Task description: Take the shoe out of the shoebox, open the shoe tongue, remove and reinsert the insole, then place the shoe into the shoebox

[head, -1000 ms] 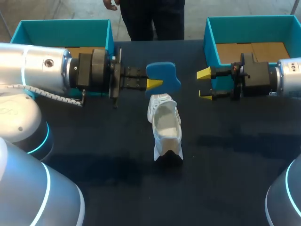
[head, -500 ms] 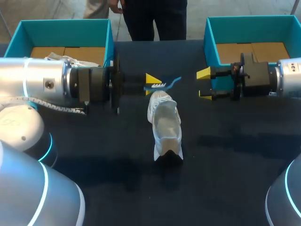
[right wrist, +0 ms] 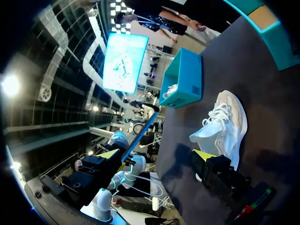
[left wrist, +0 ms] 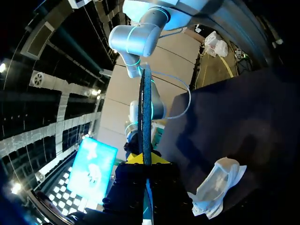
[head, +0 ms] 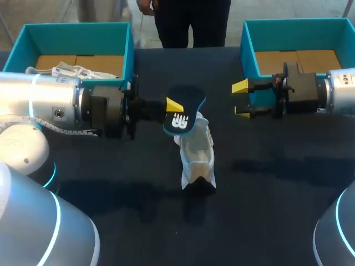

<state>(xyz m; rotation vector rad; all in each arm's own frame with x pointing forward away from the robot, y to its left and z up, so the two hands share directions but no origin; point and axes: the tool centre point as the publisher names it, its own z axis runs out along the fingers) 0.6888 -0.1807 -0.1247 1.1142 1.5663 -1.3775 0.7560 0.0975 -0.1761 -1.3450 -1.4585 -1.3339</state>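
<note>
Over the white shoe [head: 195, 148], left gripper [head: 173, 108] clamps the insole [head: 187, 105] (dark printed face upward); right gripper [head: 242, 98] stands open, well apart.

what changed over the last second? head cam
The left gripper, shut on the insole, rolled its wrist. The insole turned from blue face up, through edge-on, to dark printed face up, and it now overlaps the far end of the shoe in the head view. Nothing was taken or let go. The shoe and the open right gripper stayed put.
</note>
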